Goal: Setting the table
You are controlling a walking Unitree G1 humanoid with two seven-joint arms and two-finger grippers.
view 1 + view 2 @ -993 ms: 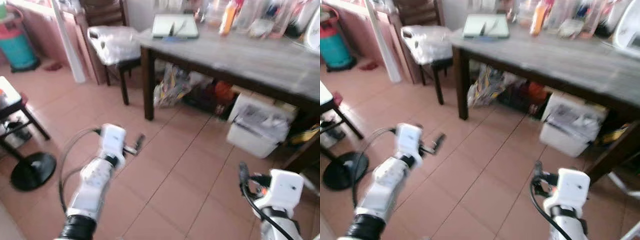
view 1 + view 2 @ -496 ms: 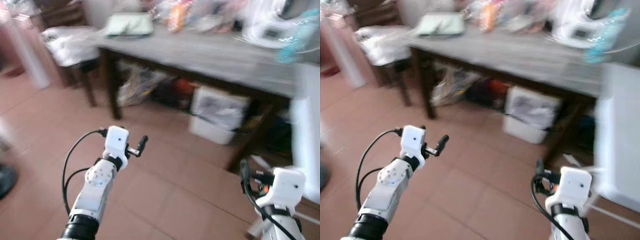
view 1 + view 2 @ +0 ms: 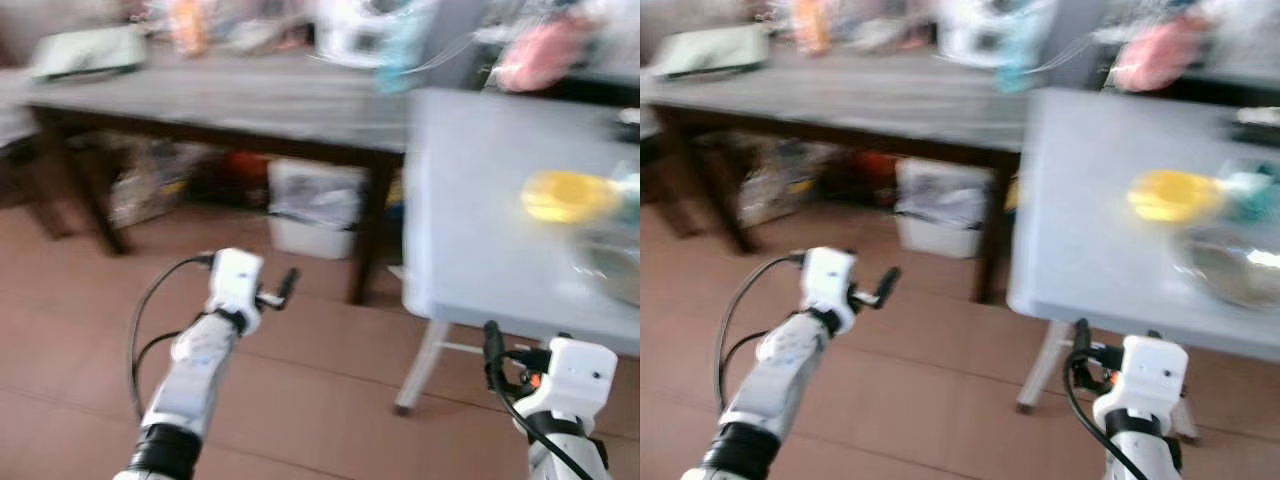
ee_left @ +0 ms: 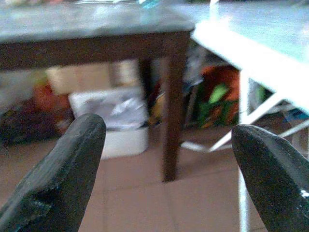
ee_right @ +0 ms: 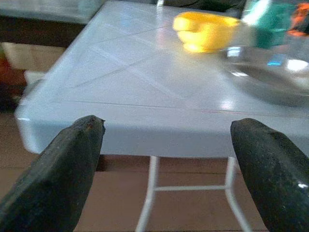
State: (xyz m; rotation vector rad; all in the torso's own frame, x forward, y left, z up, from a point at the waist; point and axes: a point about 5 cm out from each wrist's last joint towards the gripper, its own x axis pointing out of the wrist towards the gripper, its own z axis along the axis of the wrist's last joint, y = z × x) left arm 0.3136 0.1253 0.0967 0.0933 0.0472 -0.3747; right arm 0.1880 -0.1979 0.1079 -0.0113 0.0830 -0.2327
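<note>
Robot turned right; white table (image 3: 470, 230) with yellow cup (image 3: 566, 195) and bowl (image 3: 1230, 270) now ahead. Left gripper (image 4: 169, 159), right gripper (image 5: 166, 159) wide, empty. Approach begins.

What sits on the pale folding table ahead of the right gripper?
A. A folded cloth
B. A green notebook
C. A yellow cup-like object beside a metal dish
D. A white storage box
C: the right wrist view shows a yellow object next to a shiny metal dish on the pale table.

Pale blue table (image 3: 470, 200), yellow cup (image 3: 568, 195), reddish-brown floor tiles (image 3: 300, 370)
</note>
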